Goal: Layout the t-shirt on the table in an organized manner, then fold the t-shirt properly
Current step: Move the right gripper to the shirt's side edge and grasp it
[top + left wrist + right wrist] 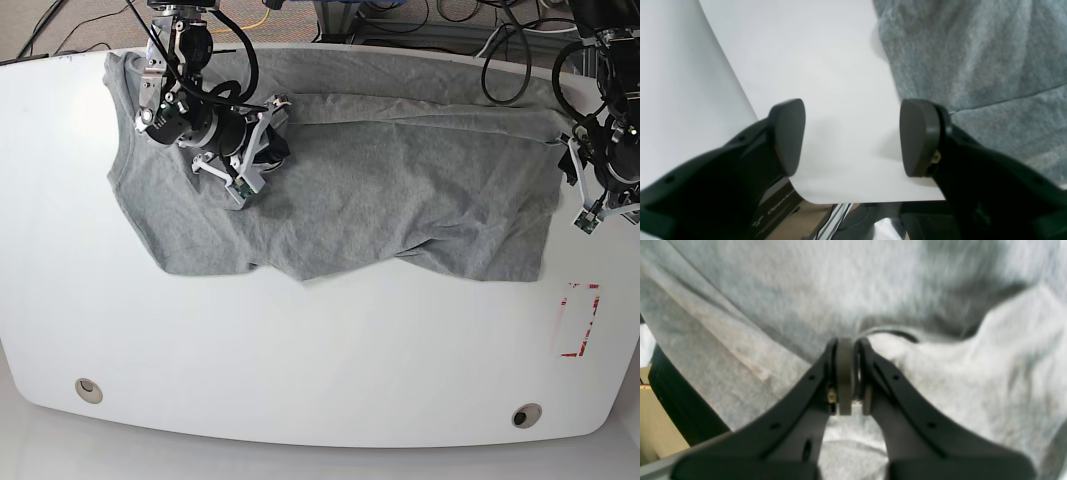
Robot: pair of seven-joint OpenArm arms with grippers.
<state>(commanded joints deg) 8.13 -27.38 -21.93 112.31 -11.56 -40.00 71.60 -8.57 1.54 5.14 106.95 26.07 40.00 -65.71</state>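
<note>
The grey t-shirt (400,190) lies spread and wrinkled across the far half of the white table (300,350), its near hem uneven. My right gripper (240,185) is down on the shirt's left part. In the right wrist view the right gripper (850,343) is shut, with t-shirt (940,390) fabric puckered at its tips. My left gripper (585,195) hovers at the shirt's right edge. The left wrist view shows the left gripper (853,133) open over bare table (823,66), the t-shirt (973,50) just to its right.
A red tape rectangle (578,320) marks the table's right side. Two grommet holes (88,389) (526,415) sit near the front edge. Cables run behind the table. The table's edge (873,201) lies just under the left gripper.
</note>
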